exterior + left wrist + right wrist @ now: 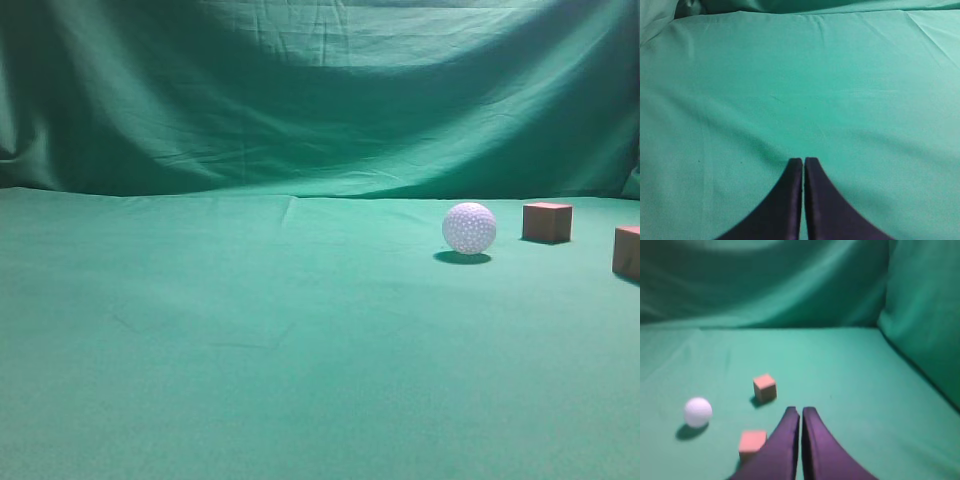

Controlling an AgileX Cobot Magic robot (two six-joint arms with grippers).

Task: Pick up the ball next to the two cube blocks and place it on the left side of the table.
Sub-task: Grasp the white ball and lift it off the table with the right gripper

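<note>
We see the right gripper point(801, 412) pressed closed on nothing, hovering just in front of the two cube blocks point(764, 388). The left gripper point(803, 162) is closed and empty too, over bare cloth. The ball point(469, 228) sits on the table point(250, 340) right of centre, just left of the farther block, apart from both.

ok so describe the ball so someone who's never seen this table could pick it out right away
On the right side of the green table, three small things sit close together. The ball is leftmost, beside the two cube blocks: white, round and dimpled, where they are reddish-brown and square.
</note>
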